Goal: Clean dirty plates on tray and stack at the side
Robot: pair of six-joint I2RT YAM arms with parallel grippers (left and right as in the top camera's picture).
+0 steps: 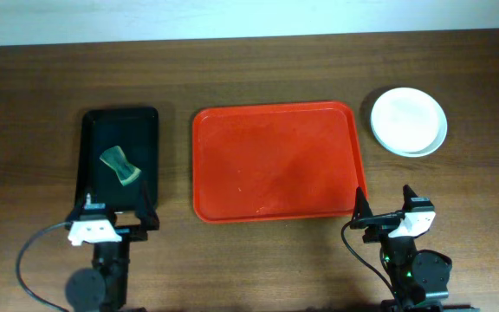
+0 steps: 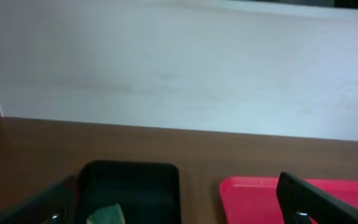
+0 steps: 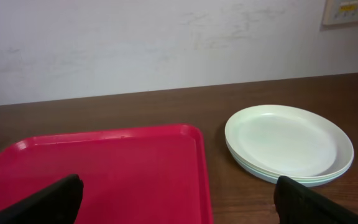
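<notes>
The plates (image 1: pixel 408 120) are stacked on the table right of the orange-red tray (image 1: pixel 274 161); they also show in the right wrist view (image 3: pixel 289 142), pale mint on top. The tray holds nothing; it shows in the right wrist view (image 3: pixel 117 174) and the left wrist view (image 2: pixel 253 196). My left gripper (image 1: pixel 115 217) is open and empty at the front edge, just before the black tray (image 1: pixel 119 159). My right gripper (image 1: pixel 383 208) is open and empty by the tray's front right corner.
A green sponge (image 1: pixel 120 166) lies in the black tray, its tip visible in the left wrist view (image 2: pixel 106 214). A white wall stands behind the table's far edge.
</notes>
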